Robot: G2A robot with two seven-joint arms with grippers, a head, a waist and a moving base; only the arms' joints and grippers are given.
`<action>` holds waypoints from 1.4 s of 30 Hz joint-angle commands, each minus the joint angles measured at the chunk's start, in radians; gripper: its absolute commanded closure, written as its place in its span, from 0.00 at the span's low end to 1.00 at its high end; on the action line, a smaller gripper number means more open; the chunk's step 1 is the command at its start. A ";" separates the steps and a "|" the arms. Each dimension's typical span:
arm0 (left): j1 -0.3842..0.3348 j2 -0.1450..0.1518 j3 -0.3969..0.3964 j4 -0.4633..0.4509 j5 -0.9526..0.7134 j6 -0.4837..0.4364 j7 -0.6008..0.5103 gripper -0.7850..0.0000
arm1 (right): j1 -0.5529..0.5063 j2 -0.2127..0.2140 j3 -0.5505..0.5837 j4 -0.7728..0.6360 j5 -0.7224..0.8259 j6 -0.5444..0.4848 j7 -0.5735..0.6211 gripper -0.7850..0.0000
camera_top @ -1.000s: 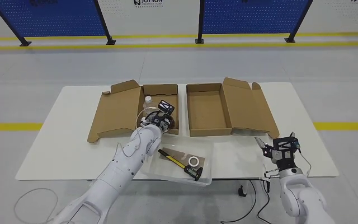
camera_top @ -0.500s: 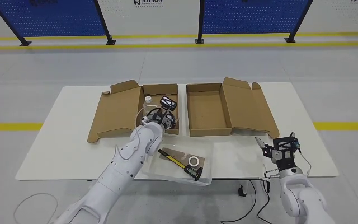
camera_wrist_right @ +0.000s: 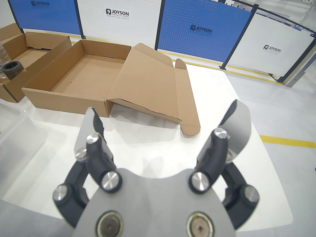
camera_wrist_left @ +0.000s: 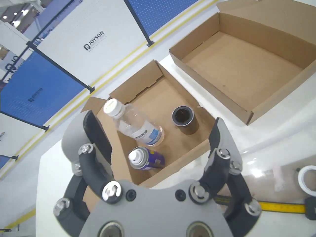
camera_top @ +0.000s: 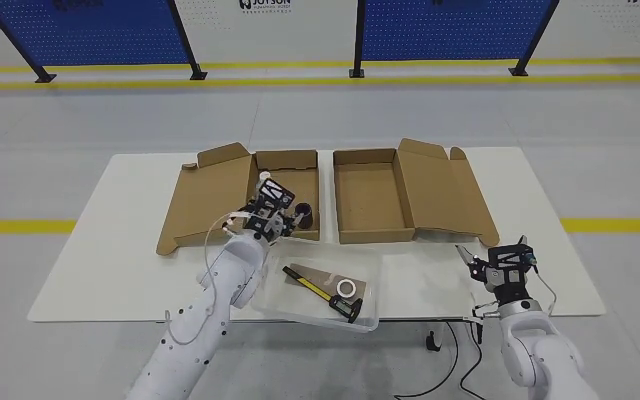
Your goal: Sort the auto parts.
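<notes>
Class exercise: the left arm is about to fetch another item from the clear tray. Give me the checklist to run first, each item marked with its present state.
1. Left gripper open, holding nothing: ok.
2. Black cylindrical part standing upright in the left cardboard box, free of the gripper: ok.
3. Water bottle and spray can inside that box's walls: ok.
4. Right cardboard box open to receive parts: ok.
5. Tape roll and yellow-handled tool lying uncovered in the clear tray: ok.
6. Right gripper open, away from the tray: ok.
</notes>
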 commanded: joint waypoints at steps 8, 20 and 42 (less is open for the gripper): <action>0.174 0.038 -0.211 -0.075 0.041 -0.073 0.023 0.00 | 0.000 0.000 0.000 0.000 0.000 0.000 0.000 0.00; 0.322 0.059 -0.301 -0.111 0.083 -0.186 0.000 0.00 | 0.000 0.000 0.000 0.000 0.000 0.000 0.000 0.00; 0.377 0.069 -0.281 -0.148 0.087 -0.350 -0.073 0.00 | 0.000 0.000 0.000 0.000 0.000 0.000 0.000 0.00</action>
